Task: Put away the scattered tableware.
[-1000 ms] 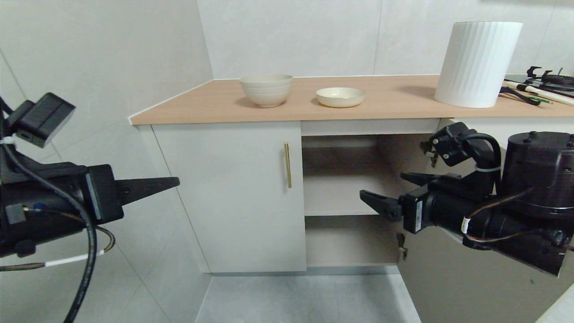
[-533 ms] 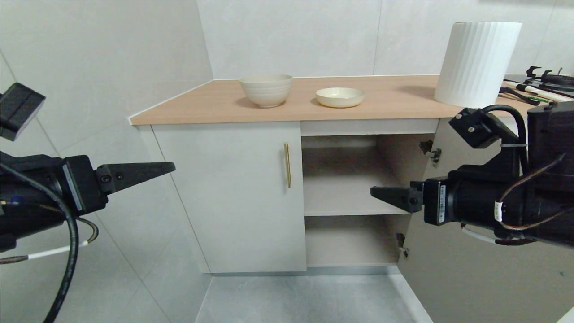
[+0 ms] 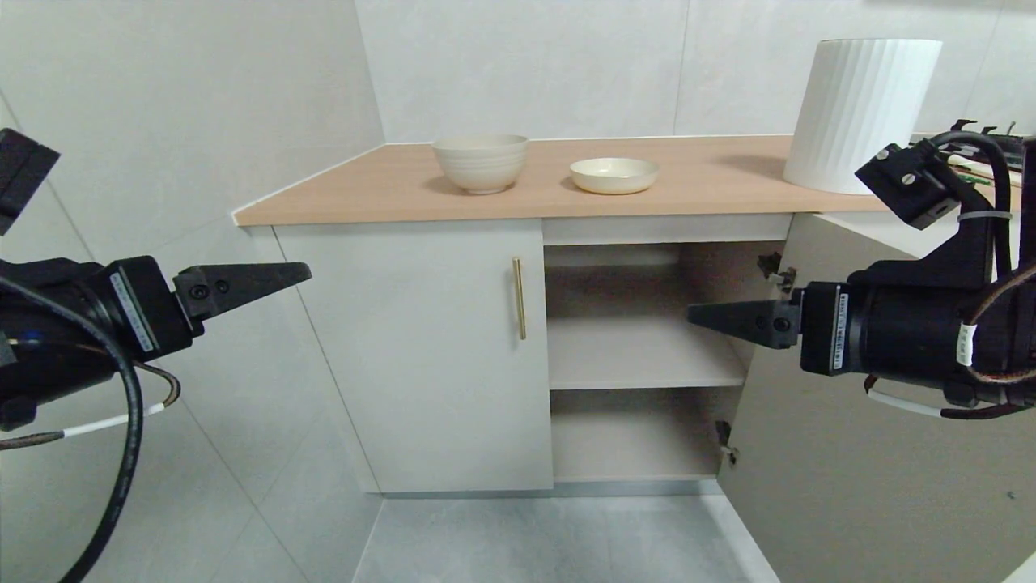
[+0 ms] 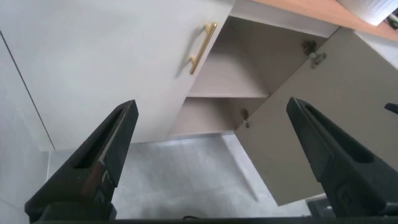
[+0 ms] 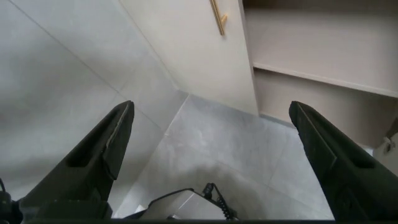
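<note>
My head camera looks forward and down over the bench (image 3: 712,174), facing the open cabinet (image 3: 615,283) from a little way off. My left wrist camera peers between the fingers of my left claw (image 4: 211,107), slantwise at that cabinet. My right wrist camera looks through my right claw (image 5: 211,109), down toward the floor (image 5: 205,143). All three share the gold handle (image 3: 520,298) and the shelf (image 3: 639,352).

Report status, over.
Left gripper, right gripper open, empty, in front of cabinet. Bowl, dish on countertop, untouched. Right door open; shelf access unobstructed.
</note>
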Robot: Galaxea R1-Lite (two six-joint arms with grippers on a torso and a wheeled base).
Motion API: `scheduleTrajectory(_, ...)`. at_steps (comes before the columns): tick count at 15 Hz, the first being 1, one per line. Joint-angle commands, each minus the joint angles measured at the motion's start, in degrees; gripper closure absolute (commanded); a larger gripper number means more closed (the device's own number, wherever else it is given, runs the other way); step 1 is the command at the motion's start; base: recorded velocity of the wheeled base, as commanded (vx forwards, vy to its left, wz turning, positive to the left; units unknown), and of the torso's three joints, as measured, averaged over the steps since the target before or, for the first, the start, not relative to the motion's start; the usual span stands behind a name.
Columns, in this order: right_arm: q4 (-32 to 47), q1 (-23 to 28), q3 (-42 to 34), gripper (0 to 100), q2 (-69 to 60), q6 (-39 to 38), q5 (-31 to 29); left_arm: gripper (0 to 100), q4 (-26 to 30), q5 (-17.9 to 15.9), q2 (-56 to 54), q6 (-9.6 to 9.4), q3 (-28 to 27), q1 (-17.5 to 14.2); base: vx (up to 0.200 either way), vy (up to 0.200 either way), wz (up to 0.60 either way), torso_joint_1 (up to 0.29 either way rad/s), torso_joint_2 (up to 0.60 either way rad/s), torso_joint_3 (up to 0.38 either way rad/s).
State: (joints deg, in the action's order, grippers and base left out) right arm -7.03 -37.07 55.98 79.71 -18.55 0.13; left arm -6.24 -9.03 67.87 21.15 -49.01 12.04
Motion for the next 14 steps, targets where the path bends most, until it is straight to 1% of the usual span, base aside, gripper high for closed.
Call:
scheduleTrajectory(1,0.0,0.0,0.0,0,-0.3,0.0,0.0,0,0.1,0.0,0.2,0.03,-0.1,-0.1,0.200,0.000,0.00,0.007,0.00,-0.002)
scheduleTrajectory(6,0.7,-0.1,-0.1,0,-0.3,0.0,0.1,0,0.1,0.0,0.6,0.03,-0.5,-1.3,0.200,0.000,0.00,0.006,0.00,0.002)
scheduleTrajectory(13,0.7,-0.2,-0.3,0,-0.2,0.0,0.1,0,0.1,0.0,0.7,0.03,-0.5,-1.3,0.200,0.000,0.00,0.000,0.00,0.002)
scheduleTrajectory(14,0.7,-0.2,-0.3,0,-0.3,0.0,0.1,0,0.1,-0.1,0.6,0.03,-0.4,-1.3,0.000,0.000,0.00,0.000,0.00,0.000)
